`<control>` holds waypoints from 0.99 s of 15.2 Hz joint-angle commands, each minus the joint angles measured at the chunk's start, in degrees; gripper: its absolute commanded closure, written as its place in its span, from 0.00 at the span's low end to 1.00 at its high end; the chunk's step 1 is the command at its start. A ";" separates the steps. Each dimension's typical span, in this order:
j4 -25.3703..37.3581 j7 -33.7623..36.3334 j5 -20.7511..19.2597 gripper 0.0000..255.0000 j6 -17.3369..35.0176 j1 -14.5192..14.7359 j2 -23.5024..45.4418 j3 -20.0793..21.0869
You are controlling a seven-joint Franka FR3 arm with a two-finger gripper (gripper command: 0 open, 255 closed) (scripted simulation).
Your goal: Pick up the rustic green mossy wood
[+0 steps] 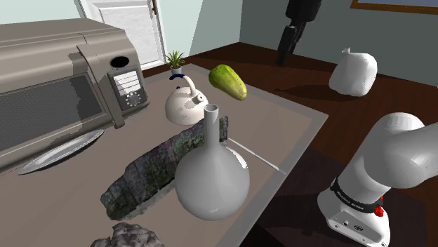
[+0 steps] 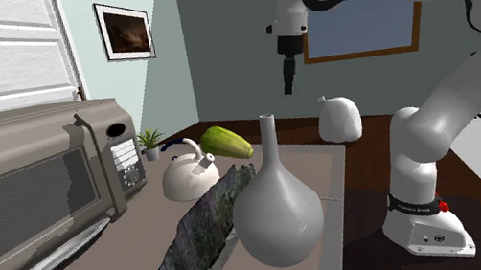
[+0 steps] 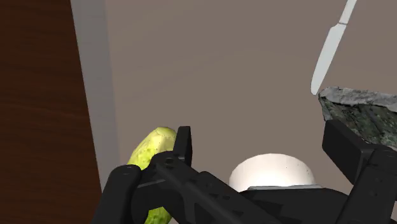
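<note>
The mossy wood (image 1: 158, 165) is a long, dark, grey-green log lying slantwise on the grey table (image 1: 281, 119). A white vase (image 1: 210, 179) stands in front of its far end. The log also lies behind that vase in the second exterior view (image 2: 206, 216). My black gripper (image 1: 289, 43) hangs high above the table's far end, well away from the log, pointing down (image 2: 289, 79). In the wrist view its fingers (image 3: 264, 143) stand apart, open and holding nothing, with one end of the log (image 3: 366, 111) just beyond one finger.
A white kettle (image 1: 186, 105) and a green squash (image 1: 228, 82) sit under the gripper's side of the table. A knife (image 3: 331, 48) lies by the log. A microwave (image 1: 56, 84), plate (image 1: 63, 151), small plant (image 1: 175, 62) and rock (image 1: 130, 237) share the table. A white sack (image 1: 353, 74) sits on the brown wooden tabletop.
</note>
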 commanded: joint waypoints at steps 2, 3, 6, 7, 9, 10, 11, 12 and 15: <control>0.77 -1.22 0.29 0.00 0.84 0.81 1.96 0.11; 1.58 -2.43 0.59 0.00 1.63 1.61 3.92 0.23; 4.22 -6.10 1.49 0.00 3.65 3.95 9.68 0.74; 5.17 -7.32 1.80 0.00 4.22 4.69 11.57 0.96; 7.14 -9.74 2.40 0.00 5.20 6.16 15.28 1.45; 8.17 -10.95 2.69 0.00 5.62 6.87 17.10 1.74; 9.22 -12.15 2.98 0.00 5.99 7.57 18.91 2.05; 10.29 -13.34 3.25 0.00 6.31 8.24 20.68 2.38; 13.60 -16.85 4.01 0.00 7.02 10.22 25.86 3.52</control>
